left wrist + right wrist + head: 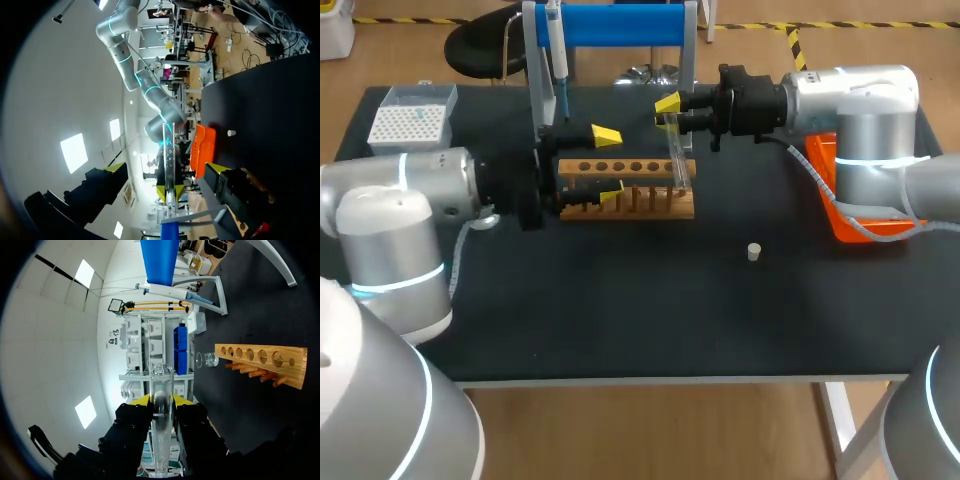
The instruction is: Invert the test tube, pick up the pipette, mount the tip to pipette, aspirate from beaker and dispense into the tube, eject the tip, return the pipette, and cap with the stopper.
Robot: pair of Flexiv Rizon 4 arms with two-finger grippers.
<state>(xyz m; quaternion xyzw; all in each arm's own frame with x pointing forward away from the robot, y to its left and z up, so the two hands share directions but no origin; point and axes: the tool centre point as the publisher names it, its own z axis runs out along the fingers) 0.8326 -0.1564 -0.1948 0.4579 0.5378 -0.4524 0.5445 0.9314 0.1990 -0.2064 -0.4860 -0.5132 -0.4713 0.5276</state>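
My right gripper (670, 110) was clamped on the test tube (678, 155), which was tilted by the wooden rack's (630, 205) right end. My left gripper (610, 163) stood wide apart at the rack's left end. The stopper (753, 251) lay on the table (620, 310), and the pipette (558, 55) hung on its stand (620, 22)

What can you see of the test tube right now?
The test tube is clear, glass-like, uncapped and looks empty. The right gripper clamps it between its fingers, the tube lying across them. It hangs tilted above the right end of the wooden rack; contact with the rack can't be judged.
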